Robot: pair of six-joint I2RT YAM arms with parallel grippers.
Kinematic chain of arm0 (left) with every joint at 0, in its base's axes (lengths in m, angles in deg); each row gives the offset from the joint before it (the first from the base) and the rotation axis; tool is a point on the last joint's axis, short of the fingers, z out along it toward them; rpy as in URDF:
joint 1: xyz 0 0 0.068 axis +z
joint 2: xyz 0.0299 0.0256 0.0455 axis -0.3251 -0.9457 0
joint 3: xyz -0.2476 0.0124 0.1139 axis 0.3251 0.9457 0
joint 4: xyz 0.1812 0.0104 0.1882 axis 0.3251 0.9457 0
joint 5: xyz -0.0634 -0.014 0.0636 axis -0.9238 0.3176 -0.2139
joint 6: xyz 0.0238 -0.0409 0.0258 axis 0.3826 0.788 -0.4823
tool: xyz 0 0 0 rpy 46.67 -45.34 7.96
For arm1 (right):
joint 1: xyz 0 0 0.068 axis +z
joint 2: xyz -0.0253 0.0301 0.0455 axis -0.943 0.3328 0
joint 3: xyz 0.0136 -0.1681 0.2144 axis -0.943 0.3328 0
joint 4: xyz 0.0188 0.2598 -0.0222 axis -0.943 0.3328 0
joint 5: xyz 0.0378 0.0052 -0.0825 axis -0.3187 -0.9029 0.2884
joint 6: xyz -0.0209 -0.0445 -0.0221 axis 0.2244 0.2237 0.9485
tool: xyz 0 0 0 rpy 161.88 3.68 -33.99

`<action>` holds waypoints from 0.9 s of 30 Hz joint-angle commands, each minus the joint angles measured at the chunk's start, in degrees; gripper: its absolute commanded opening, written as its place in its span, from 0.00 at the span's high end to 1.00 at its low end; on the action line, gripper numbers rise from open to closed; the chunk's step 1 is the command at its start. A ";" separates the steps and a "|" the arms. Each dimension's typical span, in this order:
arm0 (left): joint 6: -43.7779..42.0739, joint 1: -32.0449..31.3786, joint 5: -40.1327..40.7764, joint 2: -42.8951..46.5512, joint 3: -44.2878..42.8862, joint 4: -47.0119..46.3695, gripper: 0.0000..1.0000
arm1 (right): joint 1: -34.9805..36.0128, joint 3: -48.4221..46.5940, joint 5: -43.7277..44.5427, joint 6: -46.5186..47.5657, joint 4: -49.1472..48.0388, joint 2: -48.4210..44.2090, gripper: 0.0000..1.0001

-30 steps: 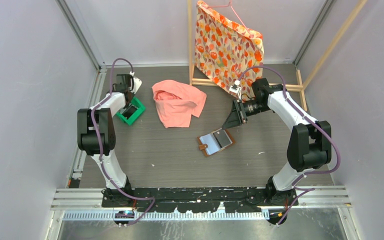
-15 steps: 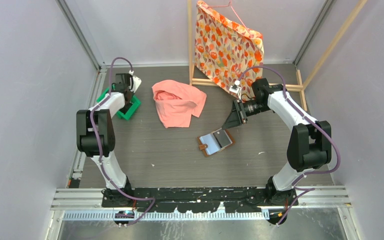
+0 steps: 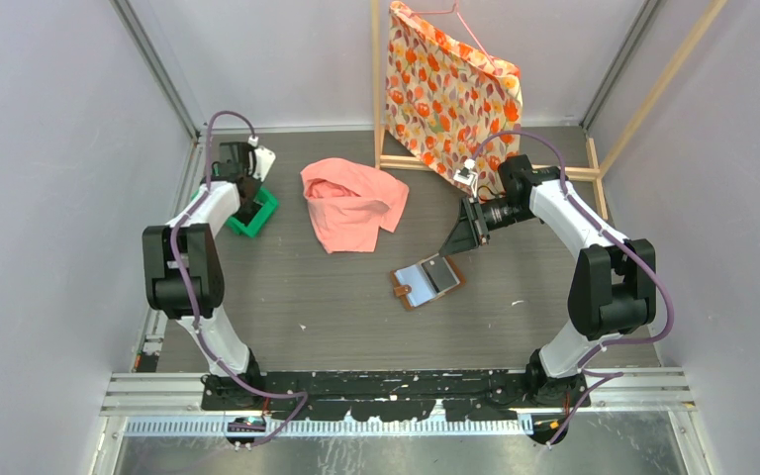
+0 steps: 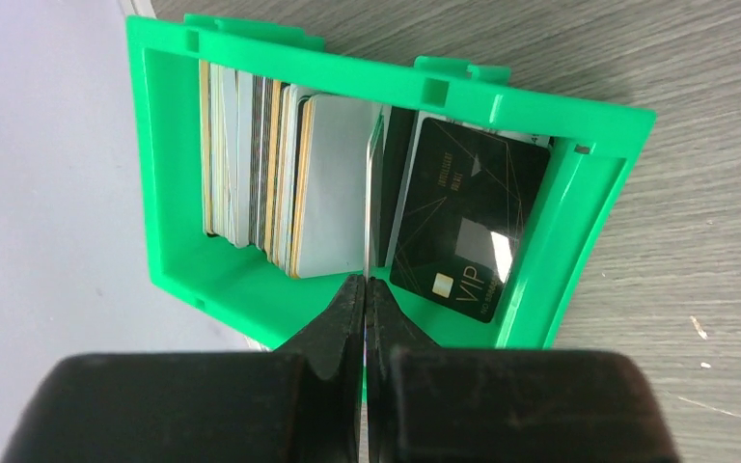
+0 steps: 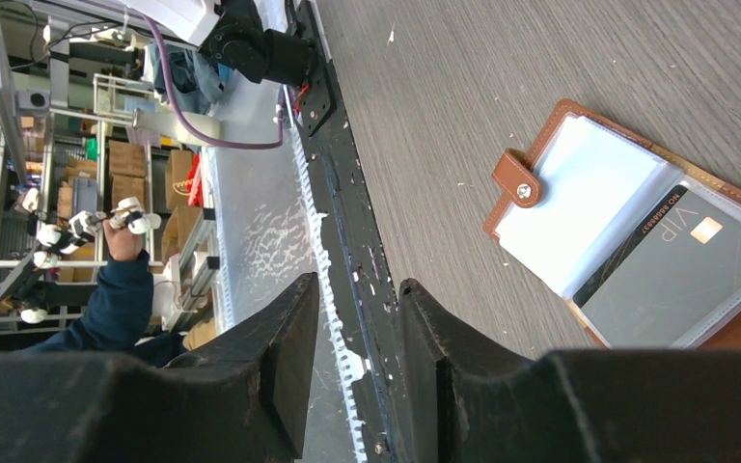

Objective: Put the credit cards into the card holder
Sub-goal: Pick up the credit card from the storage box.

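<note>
1. Cards (image 4: 280,183) stand on edge in a tight row in the left part of a green tray (image 4: 251,53). A black card (image 4: 463,212) marked VIP leans at the tray's right end.
2. The tray sits at the far left of the bench (image 3: 336,297), under the wrist of the left arm (image 3: 208,208).
3. The left jaws are above the tray, pressed together on a thin card (image 4: 370,193). It is seen edge-on between the pale stack and the black card.
4. The holder (image 3: 426,281) lies open and flat near the middle of the bench, well apart from the tray. Its snap tab (image 5: 519,183) is at the near-left end.
5. A grey card (image 5: 675,280) marked VIP sits in one clear pocket of the holder. The pocket beside the tab looks pale and blank.
6. The right jaws stand apart with nothing between them. They hang above the bench just beyond the holder, not touching it.
7. A pink cloth (image 3: 351,203) lies crumpled on the far side of the bench, between tray and holder.
8. A leaf-patterned cloth (image 3: 450,94) hangs on a wooden frame (image 3: 377,89) at the back.
</note>
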 commanded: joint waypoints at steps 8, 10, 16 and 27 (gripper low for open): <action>8.54 8.55 -19.73 5.41 -4.62 4.46 1.00 | 0.55 -2.10 -1.27 1.44 0.59 -0.17 0.58; 8.69 9.52 -23.22 4.28 -5.17 5.40 1.00 | 0.62 -2.18 -1.26 1.60 0.73 -0.06 0.59; 9.19 9.56 -29.00 -2.86 -10.31 11.58 1.00 | 0.73 -2.37 -1.17 2.14 1.23 -0.05 0.59; 8.11 7.07 -33.70 -4.65 -9.16 16.81 1.00 | 0.72 -2.85 -1.41 3.23 2.51 -0.51 0.59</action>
